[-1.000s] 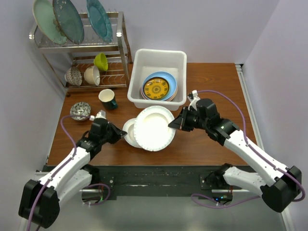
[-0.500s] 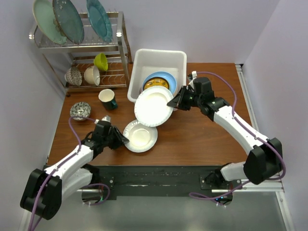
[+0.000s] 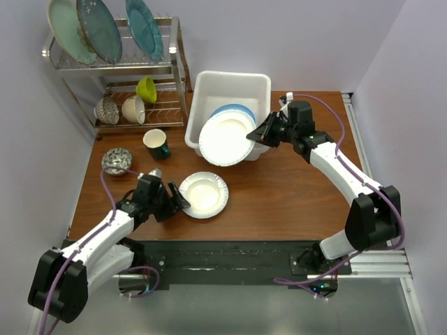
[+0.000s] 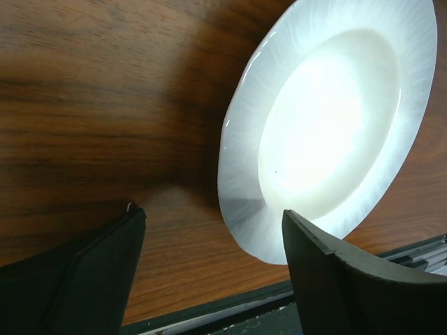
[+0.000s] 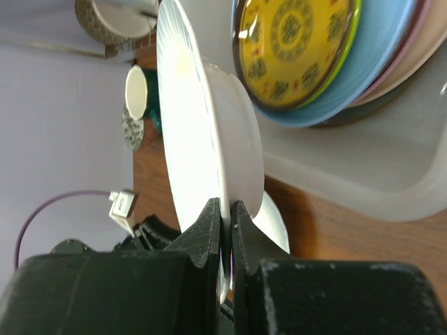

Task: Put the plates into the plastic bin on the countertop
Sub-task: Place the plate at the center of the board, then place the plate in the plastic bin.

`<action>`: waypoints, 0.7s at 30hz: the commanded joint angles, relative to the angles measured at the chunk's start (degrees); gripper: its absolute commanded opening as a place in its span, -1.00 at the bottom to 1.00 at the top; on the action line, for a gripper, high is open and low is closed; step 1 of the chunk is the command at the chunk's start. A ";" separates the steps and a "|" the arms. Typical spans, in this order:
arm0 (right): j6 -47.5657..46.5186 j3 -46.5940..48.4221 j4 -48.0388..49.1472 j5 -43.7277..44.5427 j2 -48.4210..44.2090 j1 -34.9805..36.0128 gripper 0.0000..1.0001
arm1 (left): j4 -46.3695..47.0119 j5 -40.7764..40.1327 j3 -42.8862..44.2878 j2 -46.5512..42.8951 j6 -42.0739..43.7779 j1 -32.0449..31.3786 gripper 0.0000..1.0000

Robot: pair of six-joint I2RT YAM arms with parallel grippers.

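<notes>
The reddish-brown wood-grain countertop (image 3: 293,202) carries the white plastic bin (image 3: 234,80), which stands at its far edge, about midway across. To the left of the bin stands the metal wire dish rack (image 3: 176,70). Three large teal and pale green plates (image 3: 98,28) stand on edge in its upper tier.

Inside the bin lies a stack of plates. The right wrist view shows a gold patterned plate (image 5: 300,42) on top, a lime green rim under it, then a blue plate (image 5: 380,63) and a pinkish edge beneath.

Over the bin's near wall hangs a white plate with a fluted rim (image 3: 225,138), tilted, its far part above the stack and its near part past the bin's rim. The right gripper (image 3: 258,134) pinches this plate's right edge, its fingers closed tight on either face of the rim.

Nearer than the bin and a little to its left, a smaller white fluted plate (image 3: 203,195) lies flat on the wood. The left gripper (image 3: 179,199) sits just beside that plate's left rim with its jaws spread wide and nothing between them. Whether a finger touches the rim I cannot tell.

Left of the bin's near corner stands a dark green mug (image 3: 156,144). Further left sits a speckled bowl (image 3: 116,161).
</notes>
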 commanded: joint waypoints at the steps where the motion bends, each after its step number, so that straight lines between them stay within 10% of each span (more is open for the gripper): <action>1: 0.91 6.59 9.02 -3.01 -0.60 -2.33 -1.00 | -5.58 -1.48 4.79 -3.20 2.64 -0.28 0.72; 21: 7.94 15.55 21.85 -6.18 18.20 -6.11 -1.00 | -3.39 7.40 7.17 -3.64 7.03 -0.36 0.92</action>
